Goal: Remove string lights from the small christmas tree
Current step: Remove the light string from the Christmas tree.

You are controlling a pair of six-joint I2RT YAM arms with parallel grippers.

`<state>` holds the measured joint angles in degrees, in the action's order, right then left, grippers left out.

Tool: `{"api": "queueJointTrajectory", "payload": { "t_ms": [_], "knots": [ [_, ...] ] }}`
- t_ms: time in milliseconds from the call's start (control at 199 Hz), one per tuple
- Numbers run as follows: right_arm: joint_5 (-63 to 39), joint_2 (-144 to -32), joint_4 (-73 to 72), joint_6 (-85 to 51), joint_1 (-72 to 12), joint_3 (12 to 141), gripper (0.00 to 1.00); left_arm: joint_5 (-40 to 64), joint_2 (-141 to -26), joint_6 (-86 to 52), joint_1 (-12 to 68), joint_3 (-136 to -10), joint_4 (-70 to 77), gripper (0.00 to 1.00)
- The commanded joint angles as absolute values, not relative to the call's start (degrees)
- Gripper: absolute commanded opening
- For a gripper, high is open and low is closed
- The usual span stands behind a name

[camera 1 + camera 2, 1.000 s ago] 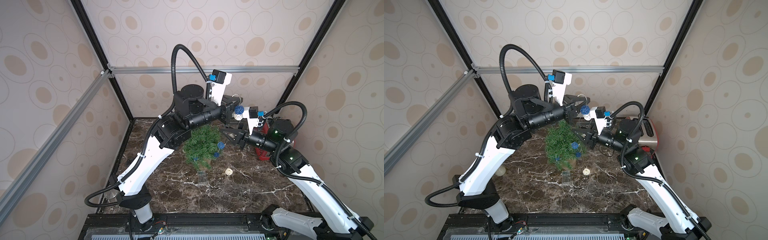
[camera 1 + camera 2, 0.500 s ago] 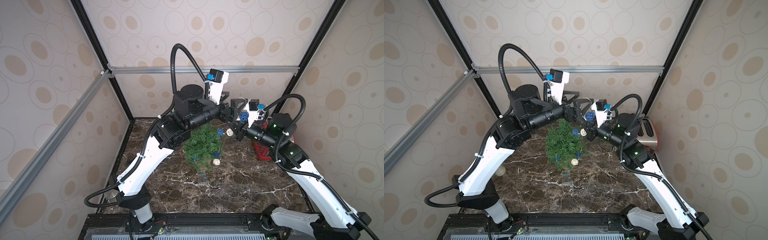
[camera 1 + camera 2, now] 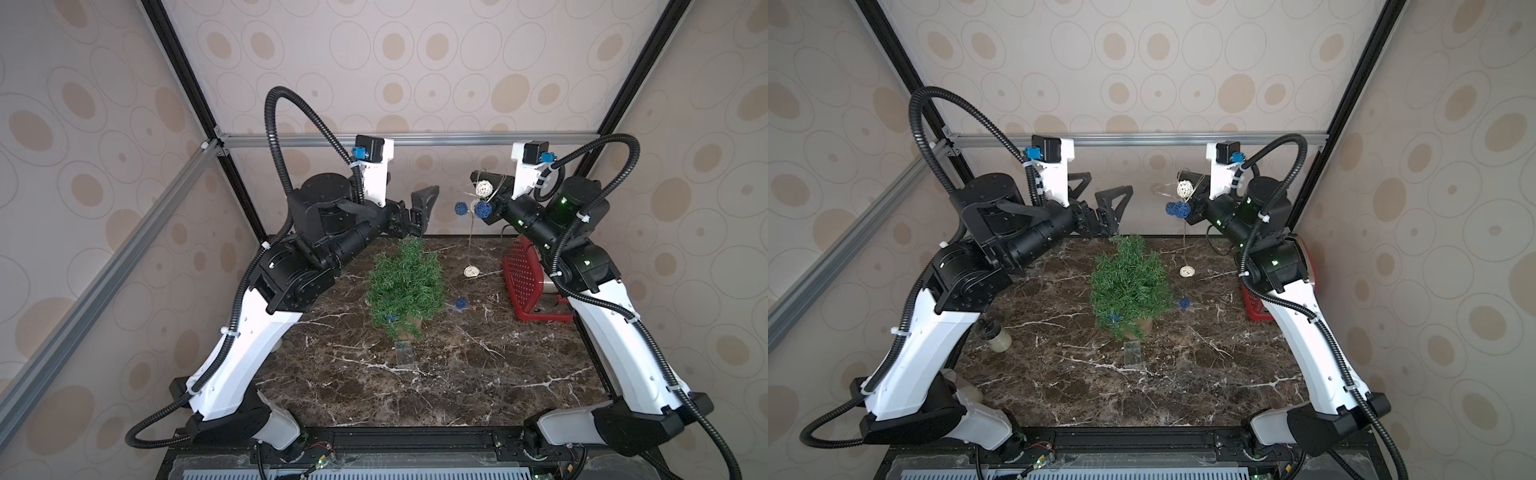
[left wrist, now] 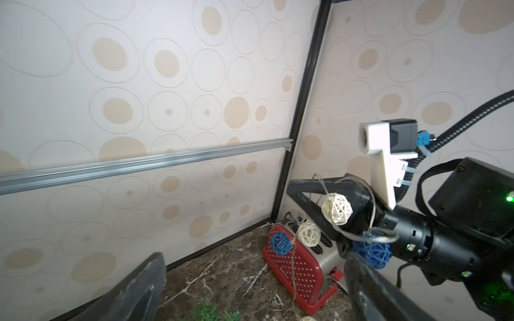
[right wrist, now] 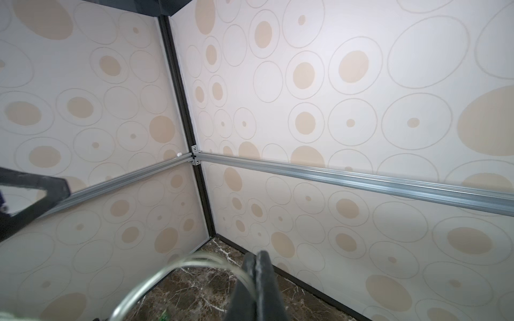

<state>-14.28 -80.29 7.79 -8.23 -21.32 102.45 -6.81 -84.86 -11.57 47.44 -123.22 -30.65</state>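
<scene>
The small christmas tree (image 3: 405,282) (image 3: 1129,286) stands mid-table on its tan pot. My right gripper (image 3: 478,179) (image 5: 258,278) is raised at the back right, shut on the wire of the string lights (image 3: 483,189). A cream ball and two blue balls (image 4: 372,254) bunch at its fingers. From there the wire hangs down to a cream ball (image 3: 471,271) and a blue ball (image 3: 460,302) beside the tree. Another blue ball (image 3: 390,318) sits low in the branches. The clear battery box (image 3: 404,354) lies in front of the pot. My left gripper (image 3: 1100,199) (image 4: 256,291) is open and empty above the treetop.
A red toaster (image 3: 525,282) (image 4: 294,272) stands at the back right under the right arm. A small jar (image 3: 996,336) sits at the table's left edge beside the left arm. Patterned walls and a metal rail (image 3: 415,139) close in the back.
The left gripper let go of the strand and opened wide. The right gripper shut on it, then pulled up and to the right, drawing balls off the tree and drawing a cream ball toward the back.
</scene>
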Motion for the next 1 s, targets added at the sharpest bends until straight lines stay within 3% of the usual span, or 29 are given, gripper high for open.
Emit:
{"api": "queueJointTrajectory", "payload": {
  "t_ms": [0,221,617,999],
  "knots": [
    [-12.95,-82.65,7.70,-7.63,-18.77,107.20,0.00,-12.81,-83.86,-5.39,47.29,-120.77,-29.26,0.99],
    [-16.64,-92.21,9.44,-9.27,-16.35,120.00,0.00,-15.81,-84.22,-0.39,44.65,-118.14,-28.13,0.99],
    [-24.60,-121.02,16.88,-15.68,-13.28,157.39,0.00,9.09,-95.89,-10.35,25.03,-120.50,-20.76,0.99],
    [-24.50,-126.86,4.56,-27.49,-12.66,157.32,0.00,21.73,-116.88,-4.79,22.73,-135.56,-21.11,0.99]
  ]
}}
